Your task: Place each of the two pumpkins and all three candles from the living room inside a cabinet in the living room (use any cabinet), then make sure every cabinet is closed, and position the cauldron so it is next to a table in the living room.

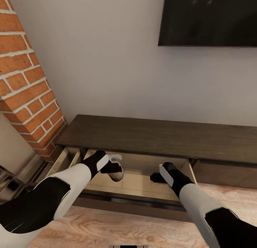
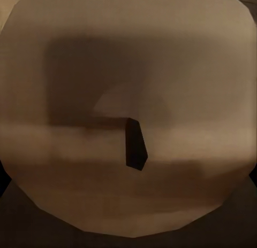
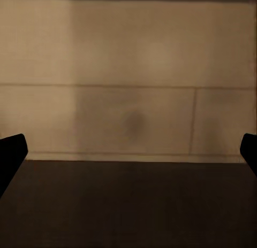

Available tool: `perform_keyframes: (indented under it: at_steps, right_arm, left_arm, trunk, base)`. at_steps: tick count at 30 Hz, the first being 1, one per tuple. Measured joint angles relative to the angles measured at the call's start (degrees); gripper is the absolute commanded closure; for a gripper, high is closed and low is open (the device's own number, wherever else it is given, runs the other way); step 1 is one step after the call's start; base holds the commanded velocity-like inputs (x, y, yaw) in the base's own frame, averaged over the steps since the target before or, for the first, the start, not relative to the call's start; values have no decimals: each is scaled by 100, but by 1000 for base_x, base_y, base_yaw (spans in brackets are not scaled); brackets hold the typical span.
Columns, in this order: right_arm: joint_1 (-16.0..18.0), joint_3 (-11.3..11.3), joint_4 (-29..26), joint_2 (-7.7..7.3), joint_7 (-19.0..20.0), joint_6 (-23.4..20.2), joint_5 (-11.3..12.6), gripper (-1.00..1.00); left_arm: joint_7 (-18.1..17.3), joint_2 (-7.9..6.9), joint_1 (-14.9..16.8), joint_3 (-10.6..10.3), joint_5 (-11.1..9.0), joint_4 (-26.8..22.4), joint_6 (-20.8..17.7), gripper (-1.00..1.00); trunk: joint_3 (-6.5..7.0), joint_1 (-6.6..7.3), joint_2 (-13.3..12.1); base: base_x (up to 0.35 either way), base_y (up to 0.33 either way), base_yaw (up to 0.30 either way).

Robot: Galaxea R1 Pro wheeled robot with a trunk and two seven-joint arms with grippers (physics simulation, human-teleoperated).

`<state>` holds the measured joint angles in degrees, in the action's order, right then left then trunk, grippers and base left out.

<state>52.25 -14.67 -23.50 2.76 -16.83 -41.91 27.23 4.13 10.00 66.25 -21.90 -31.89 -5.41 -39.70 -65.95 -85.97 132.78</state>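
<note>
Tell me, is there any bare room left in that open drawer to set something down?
Yes. The drawer floor is bare between the left gripper and the right gripper, and along its back wall. The left side is crowded: a candle sits at the left gripper. The cabinet top is bare too.

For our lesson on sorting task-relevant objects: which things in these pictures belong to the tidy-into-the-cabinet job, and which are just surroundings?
Belongs to the job:
cabinet
its open drawer
candle at the left end effector
right end effector, open over the drawer

Just surroundings:
television
brick column
wooden floor
</note>
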Motion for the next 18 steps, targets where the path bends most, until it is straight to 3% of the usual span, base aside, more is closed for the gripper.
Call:
perform_keyframes:
  at_steps: [7,18]
  right_arm:
    - [265,6,368,0,4,-37,2,-100]
    - [302,-2,812,112,29,53,2,-100]
  left_arm:
    - [7,0,-8,-15,39,163,43,100]
    - [11,0,-6,-18,439,384,701,100]
  trunk:
    - [0,0,0]
    - [0,0,0]
  base:
    - [0,0,0]
    - [0,0,0]
